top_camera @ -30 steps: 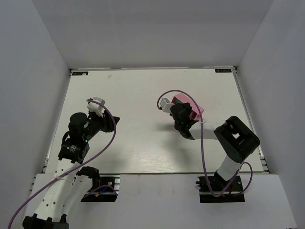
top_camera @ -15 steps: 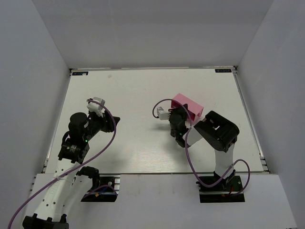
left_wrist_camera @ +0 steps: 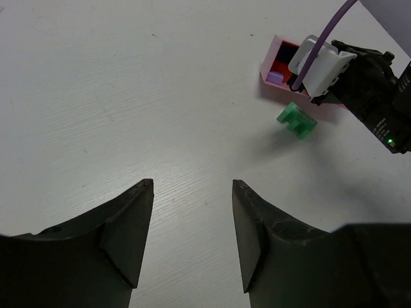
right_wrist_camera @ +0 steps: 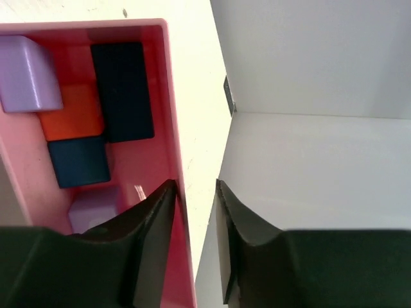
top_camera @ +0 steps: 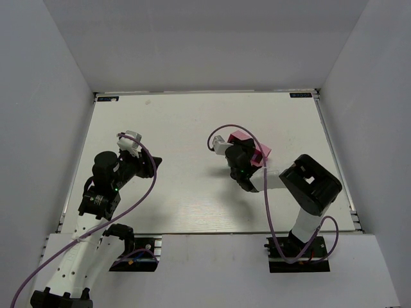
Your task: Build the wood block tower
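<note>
The wood blocks of the tower lie loose. A purple block (right_wrist_camera: 26,83), an orange one (right_wrist_camera: 70,117), a long dark one (right_wrist_camera: 122,90), a dark blue one (right_wrist_camera: 77,162) and a second purple one (right_wrist_camera: 96,204) sit side by side in the pink tray (right_wrist_camera: 172,96). A green notched block (left_wrist_camera: 297,120) rests on the table beside the tray (left_wrist_camera: 268,63). My right gripper (right_wrist_camera: 196,183) straddles the tray's right wall, one finger inside and one outside, jaws apart. My left gripper (left_wrist_camera: 192,183) hangs open over bare table, far from the blocks.
The white table (top_camera: 186,122) is walled in by grey panels on three sides. The right arm's elbow (top_camera: 314,183) and purple cable (top_camera: 266,192) rise near the tray (top_camera: 243,136). The left arm (top_camera: 112,173) sits at the table's left.
My right gripper's jaws have come apart at the tray's wall. The right arm's elbow swung left, then back right. The left arm has stayed where it was.
</note>
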Robot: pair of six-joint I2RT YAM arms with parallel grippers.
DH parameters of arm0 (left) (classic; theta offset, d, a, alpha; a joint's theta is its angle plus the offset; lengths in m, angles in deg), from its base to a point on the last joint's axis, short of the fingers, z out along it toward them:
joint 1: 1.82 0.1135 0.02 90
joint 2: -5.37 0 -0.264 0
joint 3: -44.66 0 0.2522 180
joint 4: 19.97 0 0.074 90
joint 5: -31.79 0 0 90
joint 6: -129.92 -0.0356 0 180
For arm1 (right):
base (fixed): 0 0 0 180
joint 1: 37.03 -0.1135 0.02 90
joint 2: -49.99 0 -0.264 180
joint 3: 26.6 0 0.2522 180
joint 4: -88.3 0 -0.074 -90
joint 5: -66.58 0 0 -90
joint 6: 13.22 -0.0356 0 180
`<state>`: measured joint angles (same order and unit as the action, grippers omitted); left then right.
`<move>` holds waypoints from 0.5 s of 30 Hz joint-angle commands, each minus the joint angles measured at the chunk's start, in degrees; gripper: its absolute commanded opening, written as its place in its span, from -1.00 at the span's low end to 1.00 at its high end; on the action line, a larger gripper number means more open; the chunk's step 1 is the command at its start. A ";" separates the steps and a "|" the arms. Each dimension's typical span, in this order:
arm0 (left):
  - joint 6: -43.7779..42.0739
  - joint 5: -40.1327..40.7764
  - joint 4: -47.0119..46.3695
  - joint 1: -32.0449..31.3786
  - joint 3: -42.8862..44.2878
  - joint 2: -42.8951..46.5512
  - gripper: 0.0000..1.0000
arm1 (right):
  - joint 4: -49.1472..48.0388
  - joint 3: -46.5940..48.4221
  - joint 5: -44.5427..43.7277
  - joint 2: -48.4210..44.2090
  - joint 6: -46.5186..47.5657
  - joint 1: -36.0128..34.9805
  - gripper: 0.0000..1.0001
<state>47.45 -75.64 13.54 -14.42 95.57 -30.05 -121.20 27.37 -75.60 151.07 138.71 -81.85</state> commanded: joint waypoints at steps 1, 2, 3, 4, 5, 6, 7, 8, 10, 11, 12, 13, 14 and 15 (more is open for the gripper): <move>0.12 -0.50 0.38 -0.23 1.79 0.18 0.25 | 6.79 1.90 0.85 -2.38 -7.26 -0.27 -0.34; 0.12 -0.50 0.38 -0.23 1.79 0.18 0.25 | 6.44 1.72 0.59 -1.94 -7.09 -0.44 -0.34; 0.12 -0.50 0.38 -0.23 1.79 0.18 0.25 | 6.44 1.63 0.59 -1.68 -7.00 -0.45 -0.34; 0.12 -0.50 0.38 -0.23 1.79 0.18 0.25 | 6.27 1.46 0.50 -1.41 -6.83 -0.45 -0.34; 0.12 0.02 0.38 -0.23 1.79 0.18 0.25 | 6.35 1.37 0.68 -1.50 -6.82 -0.62 -0.34; 0.12 0.03 0.38 -0.23 1.79 0.18 0.25 | 6.87 1.28 0.77 -1.67 -6.91 -0.80 -0.31; 0.12 0.03 0.38 -0.23 1.79 0.18 0.25 | 7.14 1.10 0.68 -1.93 -7.00 -0.88 -0.31; 0.12 0.03 0.38 -0.23 1.79 0.18 0.25 | 7.66 1.19 0.77 -2.02 -7.78 -1.06 -0.26; 0.12 0.03 0.38 -0.23 1.79 0.18 0.25 | 10.02 1.54 1.47 -2.81 -9.01 -1.32 -0.17; 0.12 0.03 0.38 -0.23 1.79 0.18 0.25 | 10.57 1.63 1.47 -3.16 -9.28 -1.41 -0.13; 0.12 0.03 0.38 -0.23 1.79 0.18 0.25 | 11.18 1.54 1.82 -3.43 -9.63 -1.41 -0.09; 0.12 0.03 0.38 -0.23 1.79 0.18 0.25 | 11.97 1.37 2.00 -3.69 -9.72 -1.41 -0.05; 0.12 0.03 0.38 -0.23 1.79 0.18 0.25 | 12.59 1.45 2.17 -3.96 -10.51 -1.59 0.08; 0.12 0.03 0.38 -0.23 1.79 0.18 0.25 | 13.64 1.45 2.52 -4.13 -10.78 -1.76 0.12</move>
<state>47.47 -75.60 13.56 -14.42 95.57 -30.05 -109.62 27.67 -73.63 149.67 130.69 -83.03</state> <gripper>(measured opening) 0.624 0.541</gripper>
